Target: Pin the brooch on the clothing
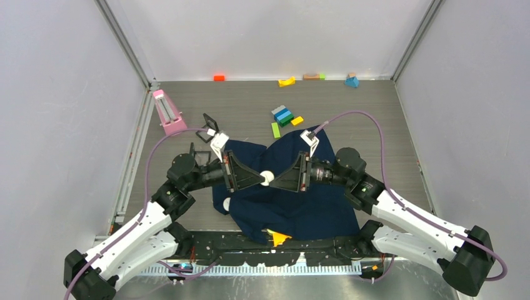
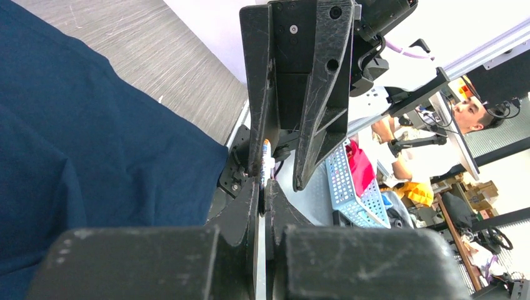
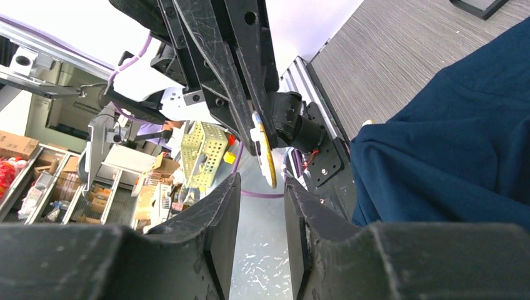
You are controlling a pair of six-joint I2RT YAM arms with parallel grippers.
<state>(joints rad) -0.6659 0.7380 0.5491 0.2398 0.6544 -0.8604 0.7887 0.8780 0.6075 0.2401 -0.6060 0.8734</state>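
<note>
Brooch (image 1: 267,178): was held over the middle of the shirt (image 1: 312,209), pale round back facing up, thin edge toward the left wrist camera.
Left gripper (image 1: 263,179): at its 9 o'clock, pinched tight on it.
Right gripper (image 1: 279,182): at its 3 o'clock, fingers apart, held nothing.

The brooch (image 3: 265,153) shows edge-on in the left wrist view and at a slant in the right one, its face partly hidden; from above it is a pale speck, too small to read. The clothing (image 2: 94,144) is cut off at the left wrist view's left edge.
</note>
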